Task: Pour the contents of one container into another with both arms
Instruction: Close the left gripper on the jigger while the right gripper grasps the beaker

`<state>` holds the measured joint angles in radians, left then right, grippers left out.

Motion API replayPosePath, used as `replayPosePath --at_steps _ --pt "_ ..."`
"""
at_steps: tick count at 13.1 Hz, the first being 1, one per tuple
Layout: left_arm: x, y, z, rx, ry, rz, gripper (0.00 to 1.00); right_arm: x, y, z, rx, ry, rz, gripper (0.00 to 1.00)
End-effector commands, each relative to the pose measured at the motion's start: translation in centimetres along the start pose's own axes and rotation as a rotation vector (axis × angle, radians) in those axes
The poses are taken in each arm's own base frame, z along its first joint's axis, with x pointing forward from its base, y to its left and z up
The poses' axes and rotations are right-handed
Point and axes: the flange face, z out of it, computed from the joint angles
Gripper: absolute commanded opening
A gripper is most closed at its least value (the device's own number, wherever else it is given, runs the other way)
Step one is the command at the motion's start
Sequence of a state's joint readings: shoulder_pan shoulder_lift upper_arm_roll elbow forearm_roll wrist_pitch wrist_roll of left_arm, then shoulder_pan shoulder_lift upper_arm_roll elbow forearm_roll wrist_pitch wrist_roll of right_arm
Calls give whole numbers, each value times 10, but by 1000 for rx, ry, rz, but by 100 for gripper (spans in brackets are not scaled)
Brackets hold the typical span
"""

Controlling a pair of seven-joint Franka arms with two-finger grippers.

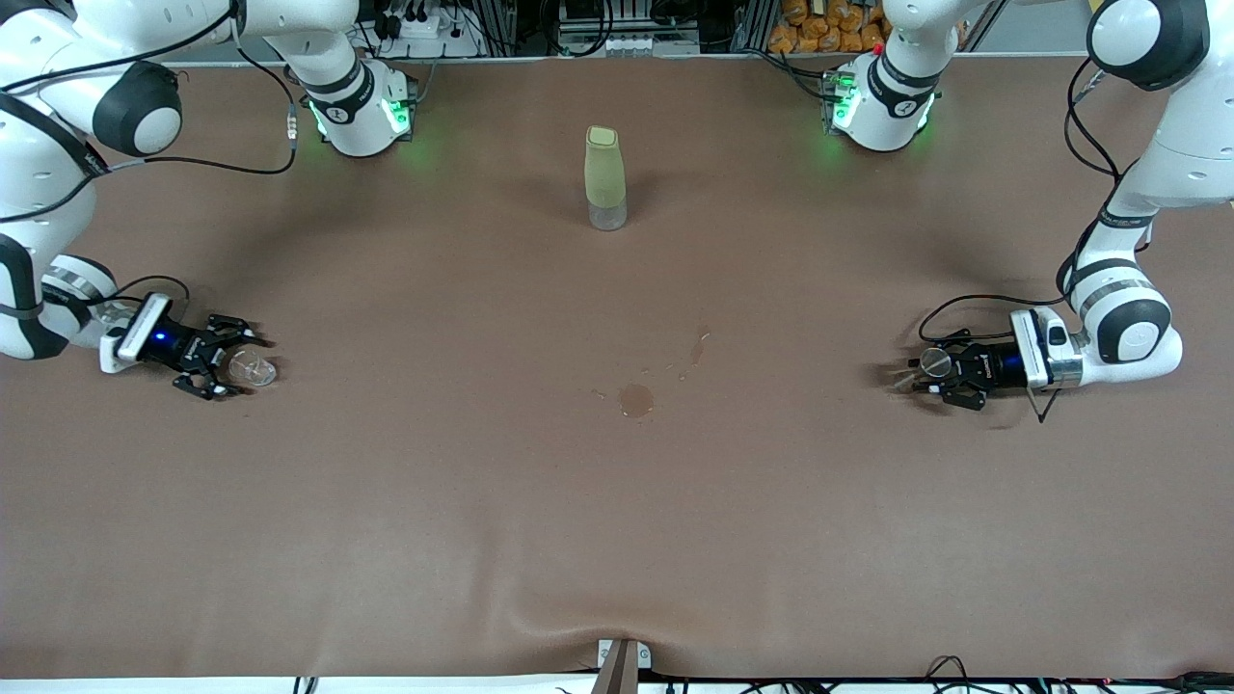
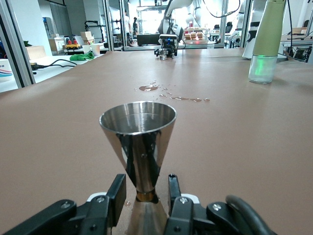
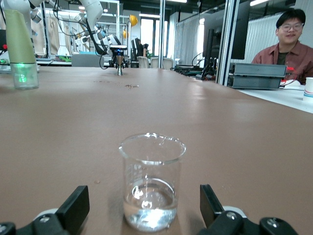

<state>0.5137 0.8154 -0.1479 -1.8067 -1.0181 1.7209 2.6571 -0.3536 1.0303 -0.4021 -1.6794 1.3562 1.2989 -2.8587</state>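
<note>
I've got the left end effector point(image 2: 146, 196) down at the desk point(image 1: 617, 501) at the left arm's end, its fingers point(image 2: 116, 193) narrow around the pinched waist of the polished steel hourglass-shaped measuring cup point(image 2: 138, 142), though I can't tell if they're gripping yet. That waist looks like the right place to hold: stiff metal, light, but smooth and slippery, so I'd judge a firm squeeze is needed or it'll swivel when tipped.

Over at the right arm's end, the right end effector point(image 3: 142, 215) sits low with its fingers point(image 3: 73, 208) wide, either side of the small clear glass beaker point(image 3: 151, 183), not touching it. The beaker stands upright with a little clear liquid in the bottom. Glass is fragile and slick, so I'd take it mid-wall, gently.

Between them there's a spilled puddle point(image 1: 636, 399), and nearer the bases, a tall pale green bottle point(image 1: 605, 178) standing upright.
</note>
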Motion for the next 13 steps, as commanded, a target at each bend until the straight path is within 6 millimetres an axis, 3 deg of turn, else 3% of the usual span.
replayPosePath --at_steps 1,5,9,10,12,13 --pt "-1 -4 2 13 32 13 34 -20 -12 12 -17 38 -314 100" --pt "1 -5 3 12 36 14 33 -20 -9 33 -7 71 -317 100" --pt "-1 -4 1 17 38 14 22 -19 -5 50 -13 95 -324 100" --pt "-1 -4 0 20 38 13 15 -18 -4 52 -10 95 -324 93" --pt "-1 -4 -2 24 39 9 0 -18 -4 52 -9 95 -323 44" --pt "1 -6 -1 40 57 5 0 -18 -4 53 -8 96 -320 21"
